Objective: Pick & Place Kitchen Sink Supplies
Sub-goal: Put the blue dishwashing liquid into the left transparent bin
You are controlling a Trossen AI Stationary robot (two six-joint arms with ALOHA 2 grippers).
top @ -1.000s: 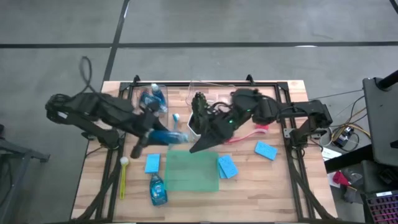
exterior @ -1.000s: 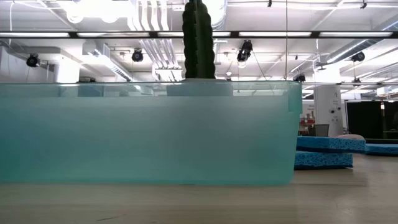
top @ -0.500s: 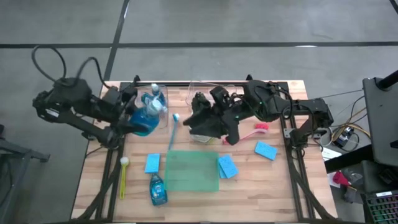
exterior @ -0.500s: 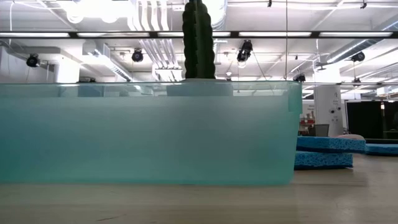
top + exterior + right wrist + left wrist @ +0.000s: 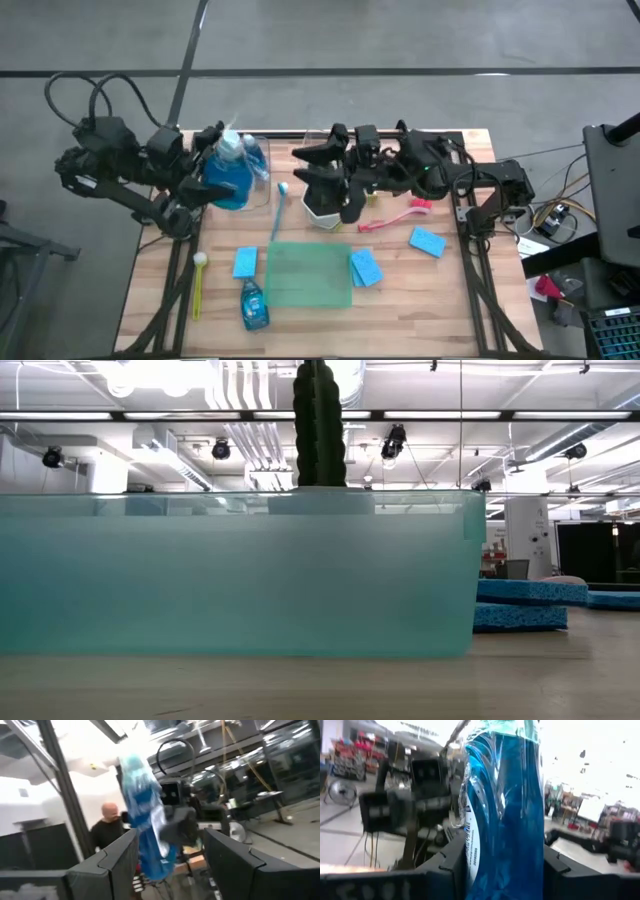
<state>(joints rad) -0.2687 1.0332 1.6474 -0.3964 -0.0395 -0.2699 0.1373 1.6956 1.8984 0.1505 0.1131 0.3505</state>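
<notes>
The left gripper [image 5: 205,180] is clamped on a soap bottle [image 5: 229,175], holding it above the table's [image 5: 470,300] far left corner; in the left wrist view that bottle [image 5: 505,815] fills the space between the 2 fingers [image 5: 452,865]. A 2nd bottle [image 5: 254,158] lies in a clear bin just beyond it, near the far edge. A 3rd bottle [image 5: 252,304] lies near the front edge, left of the green bin [image 5: 308,274].

The right gripper [image 5: 330,172] hovers over the cactus pot [image 5: 322,208] at the middle of the far half. Its fingers [image 5: 105,865] stand apart with nothing between them; past them the right wrist view shows the held bottle [image 5: 147,825] in the left gripper and a person [image 5: 107,830] in the room behind.

A blue brush [image 5: 277,210] lies between the held bottle and the pot, its head toward the far edge. A pink brush [image 5: 395,214] lies right of the pot. A yellow brush [image 5: 198,282] lies along the left edge.

1 sponge [image 5: 245,262] lies just left of the green bin, 2 stacked sponges lie at its right edge, and 1 sponge [image 5: 427,241] lies toward the right edge.

In the low view the green bin blocks most of the table, with the cactus [image 5: 318,422] rising behind it and sponges [image 5: 520,605] to its right.
</notes>
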